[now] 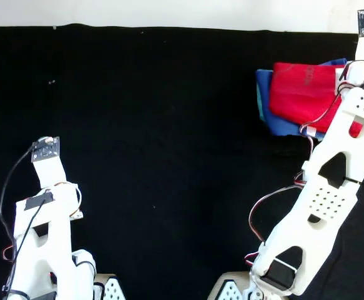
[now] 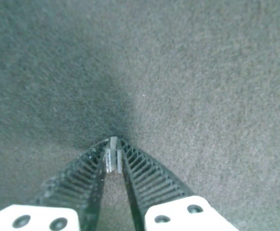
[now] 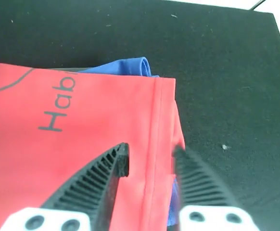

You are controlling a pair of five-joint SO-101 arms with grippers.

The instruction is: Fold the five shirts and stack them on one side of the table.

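Both arms are built of white plastic shells. The left arm point(image 1: 44, 231) carries a looping black cable point(image 1: 3, 187) and a small grey circuit board point(image 1: 46, 149) at its end, while the right arm point(image 1: 307, 237) shows black cut-outs, a patch of small round holes point(image 1: 324, 203) and thin red and white wires point(image 1: 252, 215). The left gripper point(image 2: 112, 144) and the right gripper point(image 3: 149, 156) each have black ribbed fingers point(image 2: 149, 173) set in white mounts with dark screw holes point(image 2: 194, 209).
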